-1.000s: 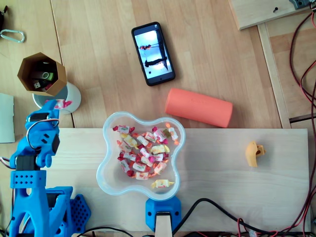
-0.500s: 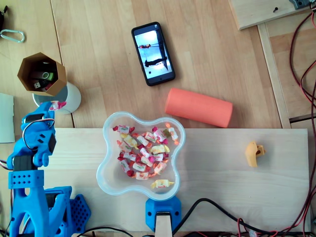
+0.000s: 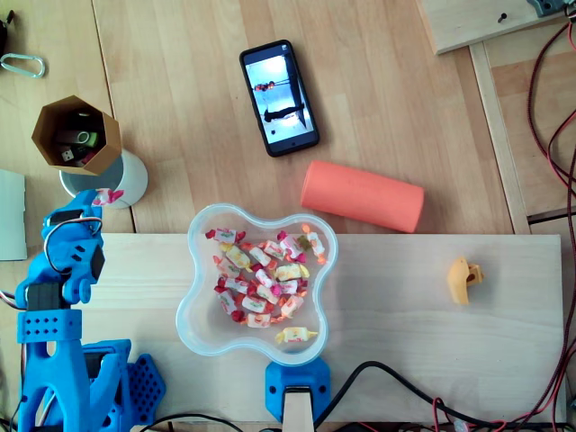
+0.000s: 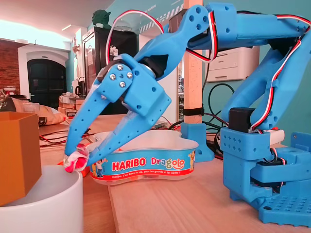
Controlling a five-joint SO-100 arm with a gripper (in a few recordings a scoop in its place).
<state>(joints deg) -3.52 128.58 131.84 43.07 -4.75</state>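
Note:
My blue gripper is shut on a wrapped candy, pink and white, held just above the rim of a white cup. In the overhead view the gripper and candy hang over the lower right edge of the white cup. A brown hexagonal holder with small items sits on that cup. The clear Haribo bowl with several wrapped candies lies to the right of the arm.
An orange cylinder lies above the bowl's right side, a phone farther up. A small yellow-orange object sits on the light board at right. Cables run along the right and bottom edges. A carabiner lies top left.
The gripper with the candy swung slightly left, then eased back a little; the candy stays pinched between the fingers.

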